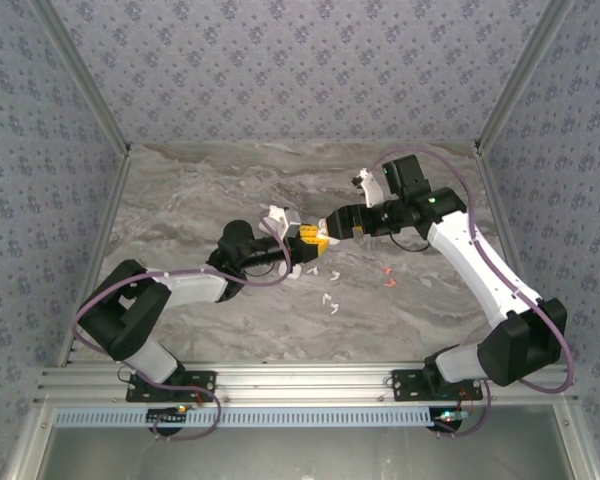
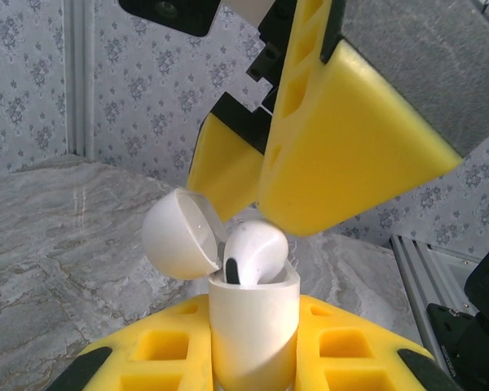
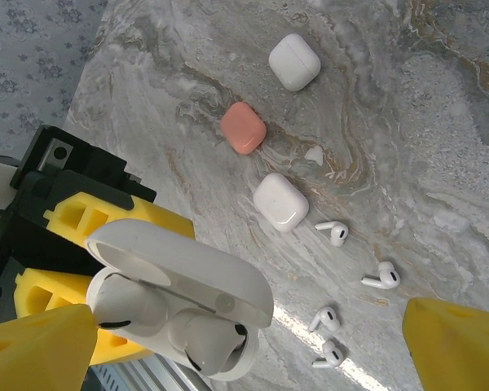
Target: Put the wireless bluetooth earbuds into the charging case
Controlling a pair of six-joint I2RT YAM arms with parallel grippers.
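Left gripper (image 2: 253,362) is clamped on the open white case (image 2: 253,326), holding it upright above mid-table. Two buds (image 3: 212,342) sit in the case, lid flipped back. Right gripper (image 3: 244,350) has its jaws spread wide, holds nothing, and hovers just over the case. Six loose buds (image 3: 336,232) lie on the table (image 3: 440,122).

A robot test cell in a lab: a marble-patterned table (image 1: 200,190) boxed in by floral-papered panels (image 1: 280,60) on metal posts (image 1: 81,75), with a left arm (image 1: 180,290) and right arm (image 1: 480,260) bolted to an aluminium rail (image 1: 300,380).
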